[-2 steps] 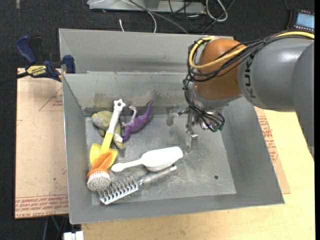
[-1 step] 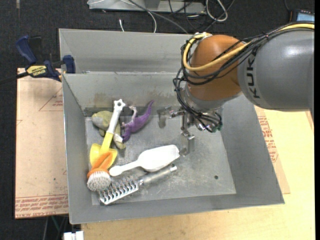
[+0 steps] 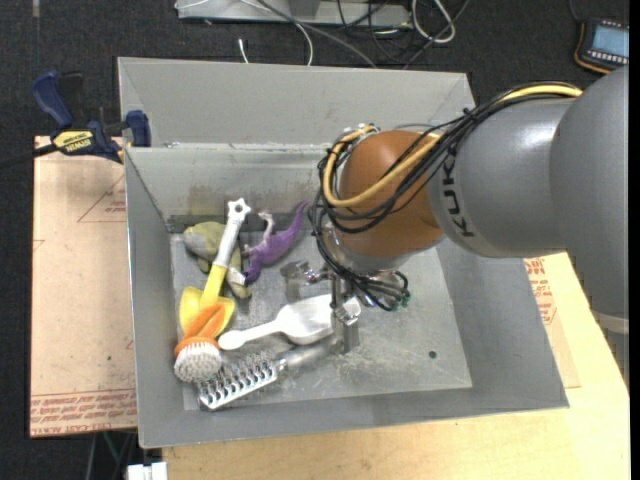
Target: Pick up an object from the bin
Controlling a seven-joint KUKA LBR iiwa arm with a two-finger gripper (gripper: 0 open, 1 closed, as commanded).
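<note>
My gripper (image 3: 322, 303) hangs below the arm's orange cover, low over the middle of the bin. Its two metal fingers stand apart, one finger (image 3: 296, 274) near the purple toy and the other by the bin floor; it is open. The head of a white plastic scoop (image 3: 303, 320) lies just beneath and between them, its handle running left. A purple toy figure (image 3: 272, 246) lies to the upper left. A grey hairbrush (image 3: 240, 380) lies in front of the scoop. Nothing is held.
On the bin's left side lie a yellow and white dish brush (image 3: 215, 278) with an orange and white bristle head (image 3: 197, 356), and a pale greenish lump (image 3: 203, 236). The arm reaches in from the right, over the bin's right half.
</note>
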